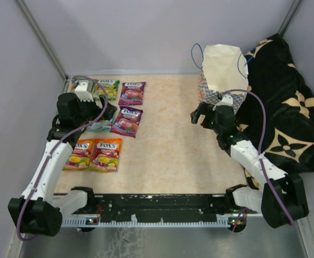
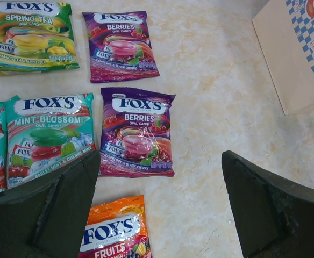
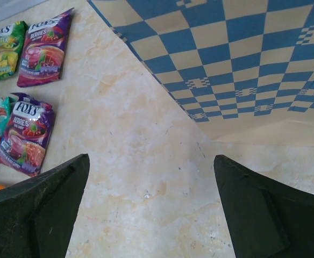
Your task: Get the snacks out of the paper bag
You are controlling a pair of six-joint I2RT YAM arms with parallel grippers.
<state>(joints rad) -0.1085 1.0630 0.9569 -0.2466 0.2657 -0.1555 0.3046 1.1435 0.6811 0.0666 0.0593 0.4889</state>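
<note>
Several FOX'S snacks lie flat on the table's left half: two green pouches (image 1: 107,88) (image 2: 30,35), two purple ones (image 1: 131,93) (image 1: 127,121) (image 2: 137,131), two teal ones (image 1: 99,126) (image 2: 48,134) and two orange ones (image 1: 79,154) (image 1: 105,155). The paper bag (image 1: 221,75) (image 3: 243,59) stands upright at the back right, its mouth open; what is inside is hidden. My left gripper (image 1: 109,110) (image 2: 161,161) hovers open over the pouches, holding nothing. Just in front of the bag's checkered band, my right gripper (image 1: 199,114) (image 3: 151,161) is open and empty above bare table.
A black cloth with tan flowers (image 1: 286,107) is heaped along the right side, behind and beside the bag. Grey walls close in the table at the left, back and right. The bag's blue cord handles (image 1: 195,54) stick up.
</note>
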